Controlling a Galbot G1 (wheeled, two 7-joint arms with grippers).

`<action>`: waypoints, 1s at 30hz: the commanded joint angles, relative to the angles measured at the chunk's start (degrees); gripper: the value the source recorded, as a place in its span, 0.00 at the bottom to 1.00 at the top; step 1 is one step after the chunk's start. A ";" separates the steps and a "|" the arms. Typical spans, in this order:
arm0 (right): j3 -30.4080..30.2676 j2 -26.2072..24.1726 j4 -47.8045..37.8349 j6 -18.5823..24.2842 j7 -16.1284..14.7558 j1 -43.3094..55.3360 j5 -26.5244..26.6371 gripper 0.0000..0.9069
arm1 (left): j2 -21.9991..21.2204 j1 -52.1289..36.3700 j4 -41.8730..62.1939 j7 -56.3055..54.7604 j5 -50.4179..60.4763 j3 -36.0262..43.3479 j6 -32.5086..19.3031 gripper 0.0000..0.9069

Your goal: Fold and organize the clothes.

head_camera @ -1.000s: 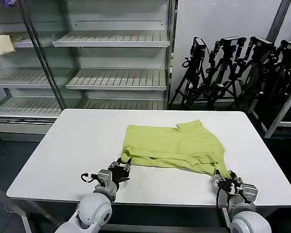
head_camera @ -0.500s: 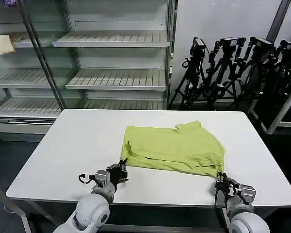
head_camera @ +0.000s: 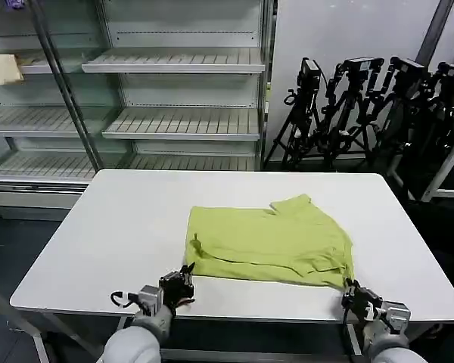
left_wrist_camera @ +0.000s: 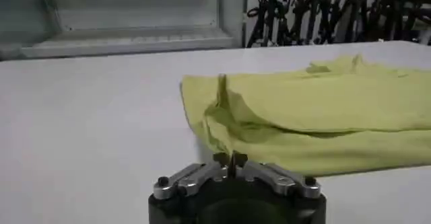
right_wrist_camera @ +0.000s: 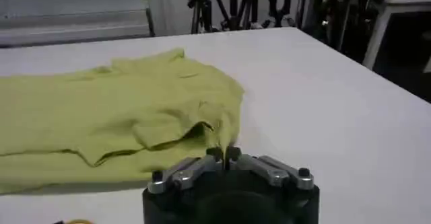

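T-shirt: lime yellow-green, lying on the white bench somewhat right of centre, near the front edge; doubled over so two layered edges run along the near side, one sleeve sticking out at the far side.
Fold state: judged partly done; the near hem lies roughly straight, probably because both corners are held.
Left hand: low at the front bench edge, at the shirt's near left corner, touching it; fingers closed together, holding that corner.
Right hand: at the front edge by the shirt's near right corner, touching the cloth; fingers together, holding that corner.
Placement reason: the hands sit at matching corners, suited to a paired grip.
Background: shelving, tripods.
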 commanded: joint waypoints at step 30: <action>-5.23 -5.29 -1.92 -1.04 5.38 18.18 3.21 1.00 | 4.76 -11.18 -0.79 -5.57 -13.17 -5.34 2.98 1.00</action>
